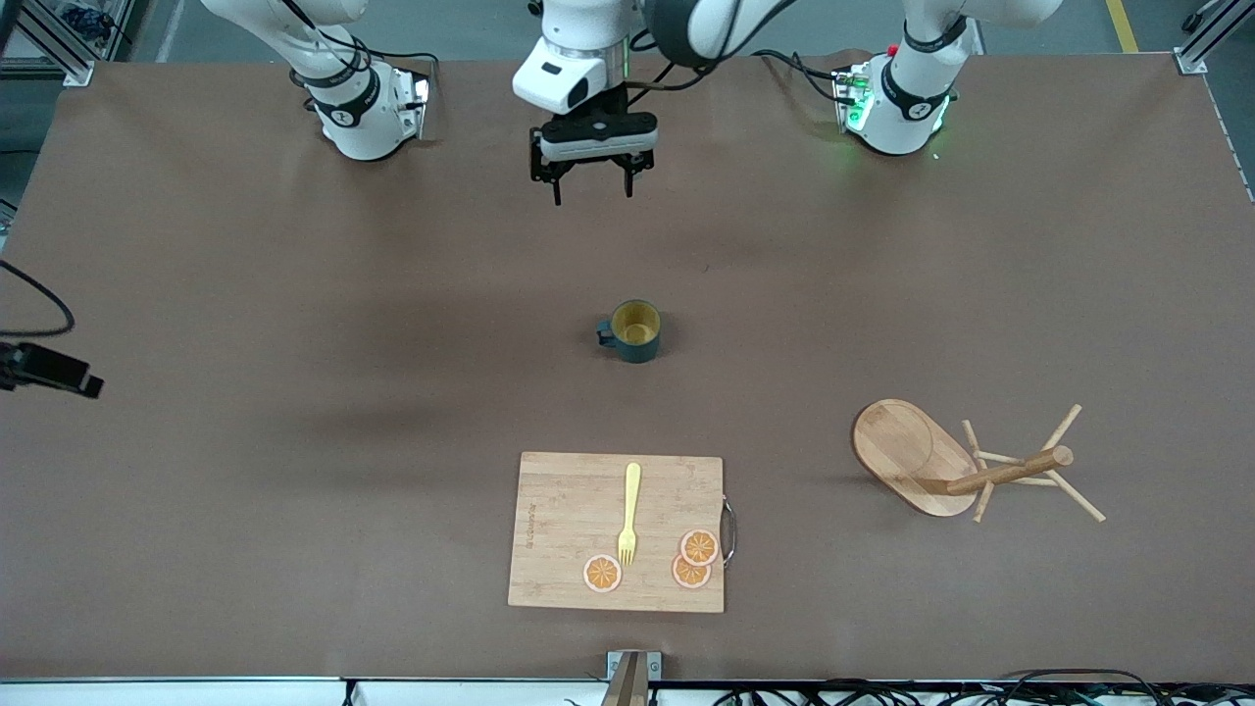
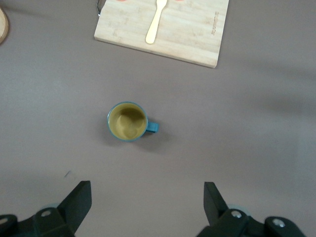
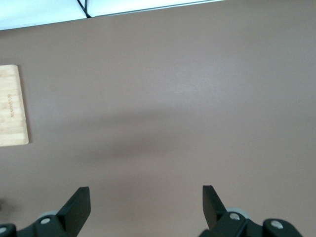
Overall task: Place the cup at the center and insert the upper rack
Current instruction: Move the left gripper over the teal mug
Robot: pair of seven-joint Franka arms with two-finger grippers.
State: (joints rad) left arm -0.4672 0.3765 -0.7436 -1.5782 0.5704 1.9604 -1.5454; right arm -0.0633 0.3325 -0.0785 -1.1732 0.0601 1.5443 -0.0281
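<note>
The cup (image 1: 635, 330) (image 2: 127, 121), dark teal with a yellow inside, stands upright near the middle of the table, its handle toward the right arm's end. The upper rack (image 1: 1010, 471), a wooden mug tree, lies tipped on its side toward the left arm's end, its oval base (image 1: 907, 453) (image 2: 2, 24) raised on edge. My left gripper (image 1: 593, 186) (image 2: 146, 183) hangs open over bare table between the cup and the arm bases, holding nothing. My right gripper (image 3: 145, 187) is open over bare table too; the front view shows only part of it.
A bamboo cutting board (image 1: 564, 529) (image 2: 187, 34) (image 3: 12, 106) lies nearer the front camera than the cup. It carries a yellow fork (image 1: 628, 512) and three orange slices (image 1: 699, 546). My right gripper (image 1: 49, 371) juts in at the right arm's end.
</note>
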